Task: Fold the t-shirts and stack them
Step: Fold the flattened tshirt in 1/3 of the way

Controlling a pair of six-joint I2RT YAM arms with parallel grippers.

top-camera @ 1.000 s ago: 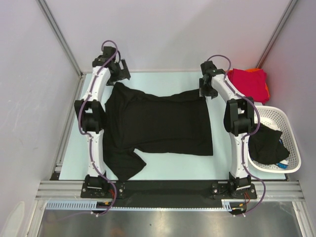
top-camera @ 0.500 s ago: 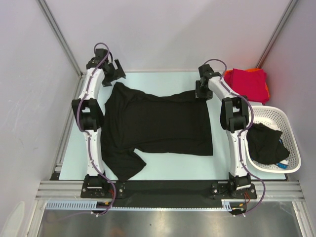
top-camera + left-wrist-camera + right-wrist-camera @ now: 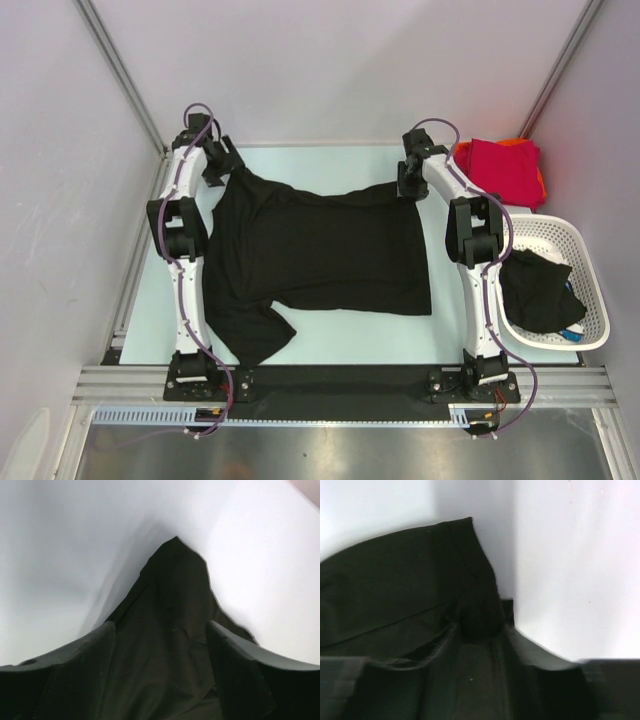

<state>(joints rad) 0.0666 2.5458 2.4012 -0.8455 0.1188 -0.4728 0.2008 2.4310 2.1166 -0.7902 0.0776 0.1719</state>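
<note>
Black short-sleeved cloth t-shirt [image 3: 320, 250] lies flat on the pale table [image 3: 330, 160], just left of the white plastic lattice basket [image 3: 596, 300]. Left gripper [image 3: 160, 630] is at the shirt's far corner away from basket: jaws wide apart, corner between them, unclamped. Right gripper [image 3: 480, 630] is at the far corner nearest basket, bunched cloth between its fingers; can't tell if it's clamped. Crimson t-shirt [image 3: 495, 165] sits on orange t-shirt [image 3: 541, 184] behind basket. Black cloth [image 3: 540, 290] inside basket.

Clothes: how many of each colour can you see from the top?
Black: 2, the black shirt and the black cloth in the basket
Red: 1, the red shirt
Orange: 1, the orange shirt
Total: 4
</note>
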